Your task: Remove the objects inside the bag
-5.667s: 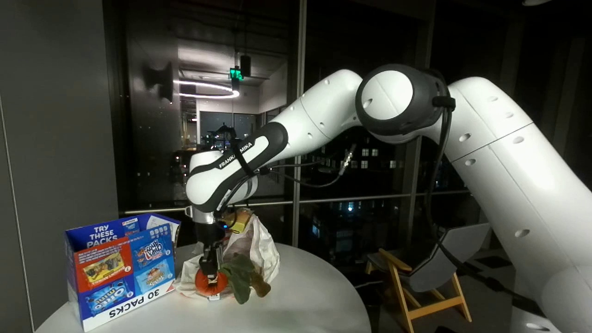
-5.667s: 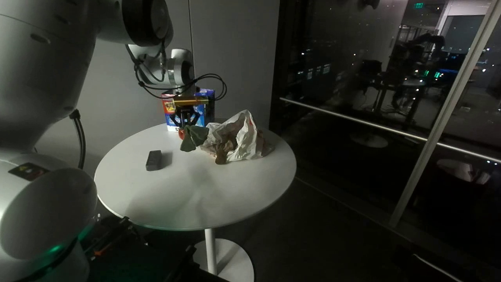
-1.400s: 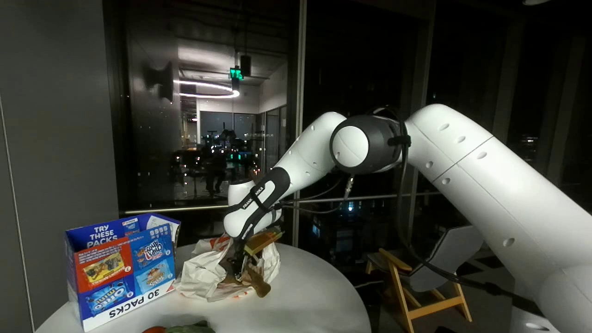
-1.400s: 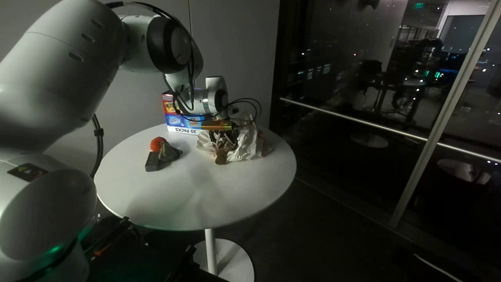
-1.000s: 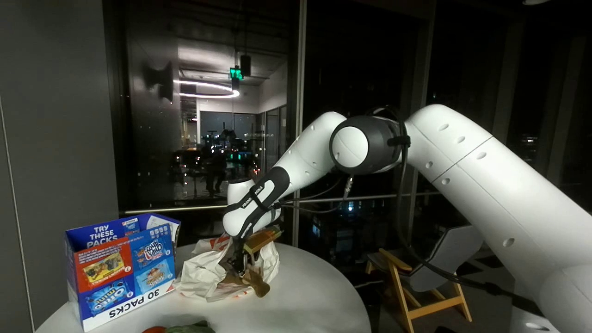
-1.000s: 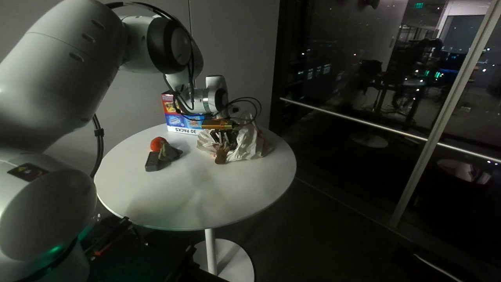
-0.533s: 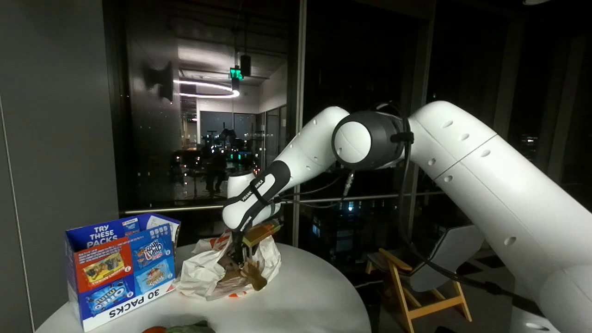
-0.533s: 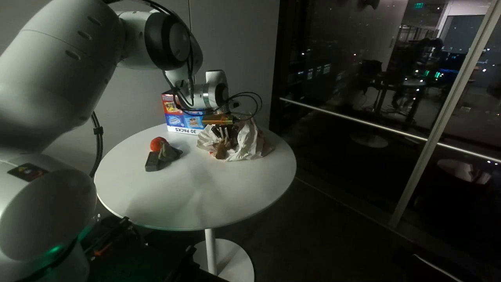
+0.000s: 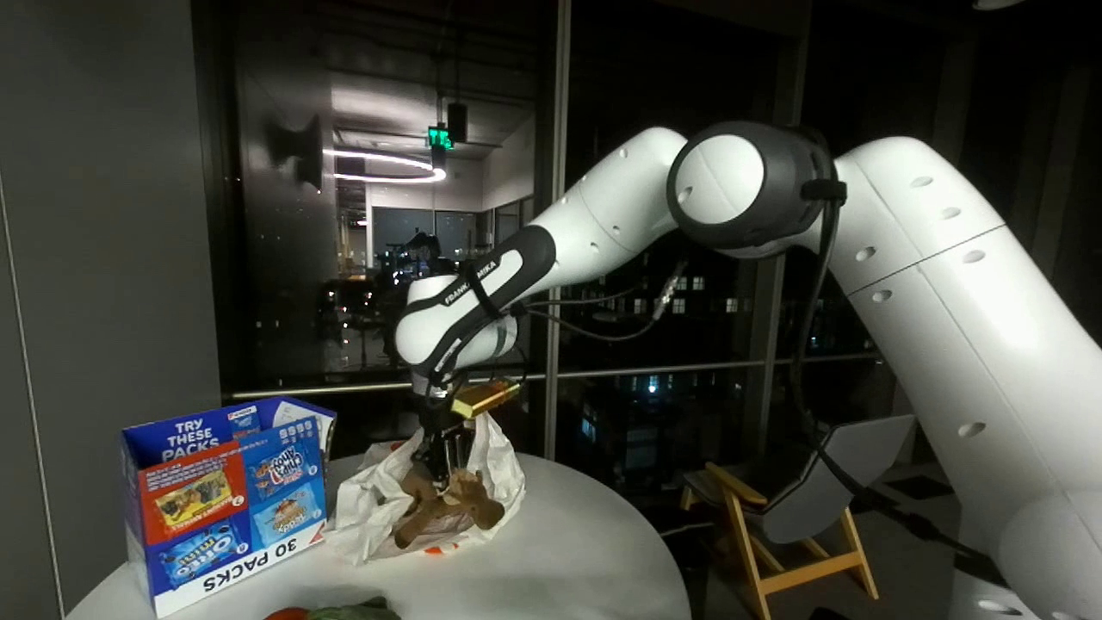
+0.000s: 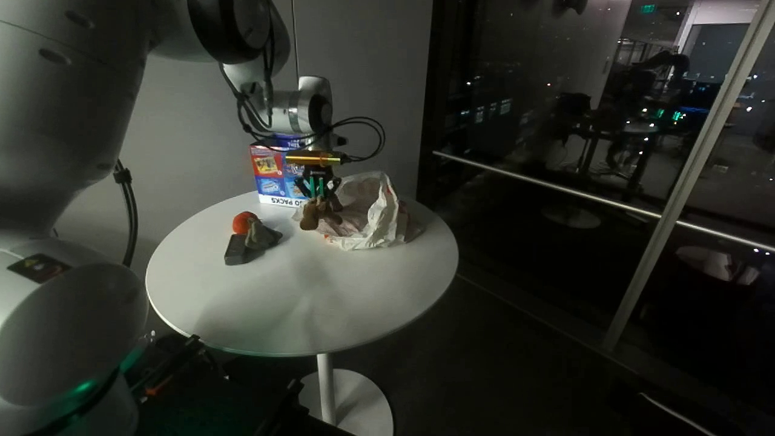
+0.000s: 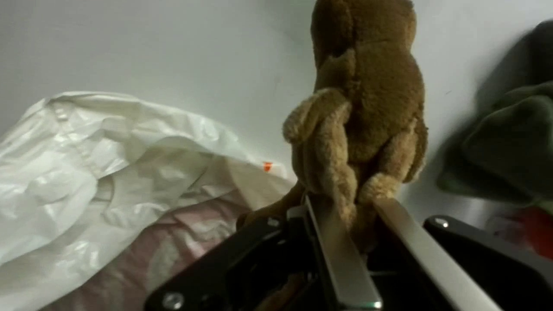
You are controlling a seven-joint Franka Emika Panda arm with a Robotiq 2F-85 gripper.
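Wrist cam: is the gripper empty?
No, the wrist view shows the gripper with a brown plush toy pinched between its fingers.

In an exterior view: box near left, facing windows. In an exterior view: whole table, farther back, angled down. Both share arm, bag. Wrist view: close, downward over toy.

Toy is fuzzy matt cloth, bag glossy plastic w/ creases, pincer partly smooth mtl
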